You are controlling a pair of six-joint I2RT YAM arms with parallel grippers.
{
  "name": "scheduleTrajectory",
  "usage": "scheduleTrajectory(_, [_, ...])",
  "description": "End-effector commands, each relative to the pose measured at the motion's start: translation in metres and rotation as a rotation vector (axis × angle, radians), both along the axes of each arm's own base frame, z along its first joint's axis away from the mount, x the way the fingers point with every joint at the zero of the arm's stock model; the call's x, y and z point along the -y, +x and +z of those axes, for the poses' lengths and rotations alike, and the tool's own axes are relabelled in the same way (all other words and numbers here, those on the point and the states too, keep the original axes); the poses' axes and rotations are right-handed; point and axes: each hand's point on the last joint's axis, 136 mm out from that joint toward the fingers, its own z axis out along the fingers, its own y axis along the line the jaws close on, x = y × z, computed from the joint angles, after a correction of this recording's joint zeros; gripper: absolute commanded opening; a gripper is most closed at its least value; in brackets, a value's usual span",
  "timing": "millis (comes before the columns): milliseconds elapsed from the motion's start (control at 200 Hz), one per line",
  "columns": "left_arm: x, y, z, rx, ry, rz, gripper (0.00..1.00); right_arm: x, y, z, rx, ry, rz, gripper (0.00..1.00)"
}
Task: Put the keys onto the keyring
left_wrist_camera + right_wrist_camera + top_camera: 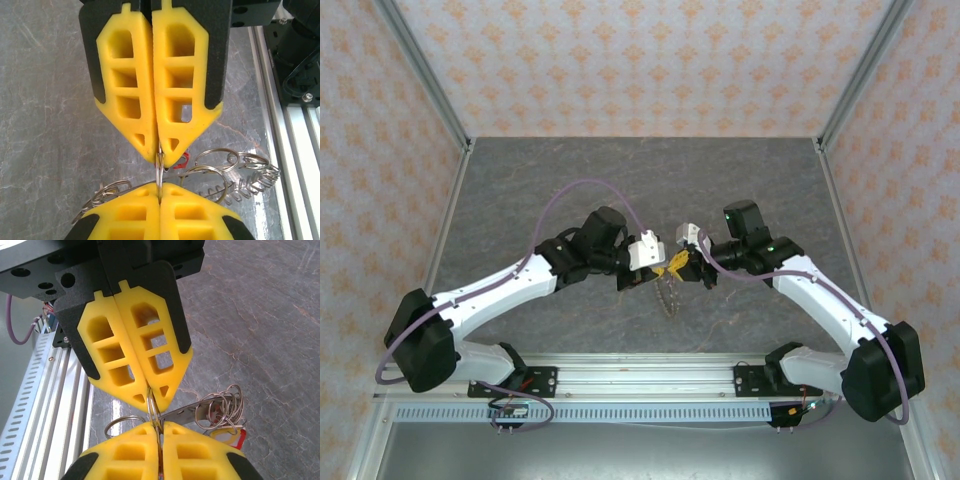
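Both grippers meet over the middle of the table, tip to tip. A thin silver split ring [159,170] stands edge-on between them. My left gripper [160,192] is shut on its lower part and my right gripper [159,154] on its upper part. In the right wrist view the right gripper [161,430] and left gripper [152,397] pinch the same split ring [154,410]. Beside it hang more small rings [226,402], a yellow key head [225,436] and a red key head [241,441]. The toothed keyring [668,298] dangles below the bunch, also showing as the keyring [250,185].
An aluminium rail [640,378] runs along the near edge of the table, close to both arm bases. Patterned walls enclose the grey stone-look table [520,190] on three sides. A flat metal blade [182,412] sticks out from the bunch toward the pinched ring.
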Motion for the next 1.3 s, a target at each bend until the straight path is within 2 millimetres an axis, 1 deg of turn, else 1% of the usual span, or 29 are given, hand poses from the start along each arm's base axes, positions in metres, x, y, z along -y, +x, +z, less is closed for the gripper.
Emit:
scheduleTrajectory(0, [0.008,0.001,0.033,0.038,-0.157,-0.01,0.0,-0.004,-0.001,0.007,0.024,0.053,0.022,0.1])
scheduleTrajectory(95, [0.008,0.002,0.035,0.032,-0.183,-0.007,0.0,-0.005,0.0,0.006,0.019,0.062,0.019,0.1])
scheduleTrajectory(290, [0.006,0.001,0.032,0.02,-0.208,0.002,0.0,-0.006,0.004,0.003,0.015,0.058,0.011,0.09])
scheduleTrajectory(460, [0.002,0.0,0.032,0.023,-0.216,0.017,0.0,-0.007,0.004,0.005,0.011,0.056,0.014,0.0])
scheduleTrajectory(541, [-0.001,0.0,0.026,0.021,-0.175,0.022,0.0,-0.007,0.003,0.009,0.008,0.057,0.026,0.0])
scheduleTrajectory(716, [-0.004,-0.003,0.012,0.019,-0.05,0.002,0.13,-0.008,-0.001,0.017,0.008,0.068,0.049,0.0])
scheduleTrajectory(741, [-0.003,-0.004,0.01,0.02,-0.036,-0.003,0.14,-0.008,-0.001,0.017,0.009,0.068,0.052,0.0])
scheduleTrajectory(756, [-0.003,-0.004,0.01,0.02,-0.029,-0.006,0.15,-0.008,0.0,0.013,-0.008,0.06,0.053,0.0])
scheduleTrajectory(771, [-0.003,-0.004,0.01,0.023,-0.022,-0.008,0.16,-0.009,0.0,0.012,-0.01,0.058,0.054,0.0])
scheduleTrajectory(921, [0.002,-0.006,0.006,0.025,0.029,-0.032,0.18,-0.008,0.0,0.015,-0.002,0.057,0.057,0.0])
scheduleTrajectory(1061, [0.003,-0.005,-0.001,0.021,0.078,-0.033,0.18,-0.008,0.0,0.017,0.008,0.059,0.059,0.0])
scheduleTrajectory(1296, [0.0,-0.001,0.0,0.041,0.087,-0.005,0.2,-0.007,-0.001,0.016,0.008,0.055,0.057,0.0])
